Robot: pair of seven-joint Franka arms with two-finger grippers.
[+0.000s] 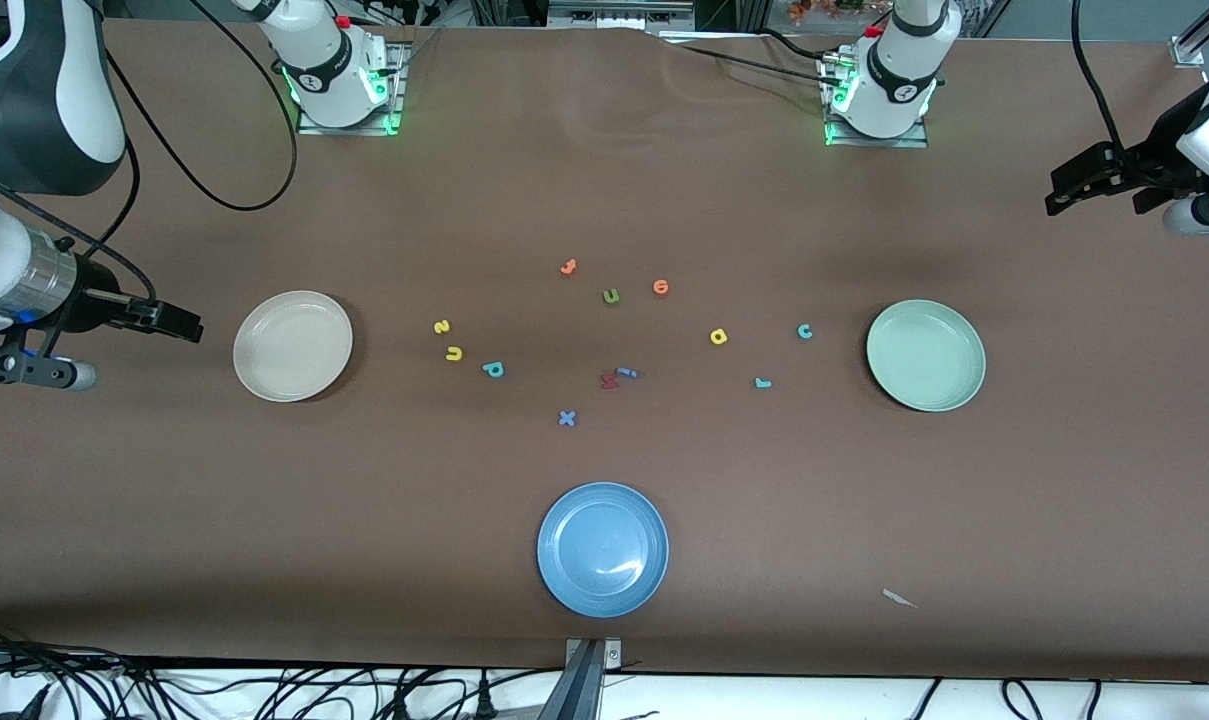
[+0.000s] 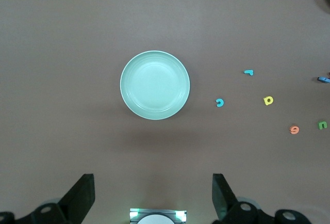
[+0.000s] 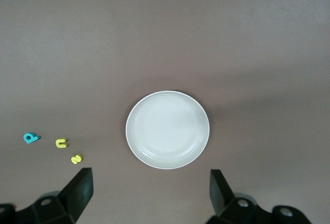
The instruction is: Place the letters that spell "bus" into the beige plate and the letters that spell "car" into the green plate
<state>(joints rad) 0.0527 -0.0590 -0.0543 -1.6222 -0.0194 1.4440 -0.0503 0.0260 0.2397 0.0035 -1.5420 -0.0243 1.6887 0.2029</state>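
— Brown cloth covers the whole table (image 1: 604, 180), yes? Where are the plates?

— The beige plate (image 1: 293, 346) lies toward the right arm's end, the green plate (image 1: 926, 355) toward the left arm's end. A blue plate (image 1: 603, 549) is nearest to the front camera. All three hold nothing.

— And the letters?

— Near the beige plate I see the yellow s (image 1: 442, 326), the yellow u (image 1: 453, 353) and the teal b (image 1: 493, 369), close together. Near the green plate are the teal c (image 1: 805, 331), the teal r (image 1: 762, 382) and the yellow a (image 1: 719, 337). Between the groups: two orange letters (image 1: 568, 267), an olive-green letter (image 1: 611, 296), a dark red letter (image 1: 609, 380) touching a small blue one, and a blue x (image 1: 567, 418).

— The grippers?

— The right gripper (image 1: 169, 321) hangs in the air at the right arm's end, the left gripper (image 1: 1074, 188) at the left arm's end. From the front their fingers are hard to read. The wrist views help: the right gripper (image 3: 149, 193) has its fingers wide apart with nothing between them, looking down on the beige plate (image 3: 167, 129); the left gripper (image 2: 153, 195) is also spread wide and holds nothing, above the green plate (image 2: 154, 85).
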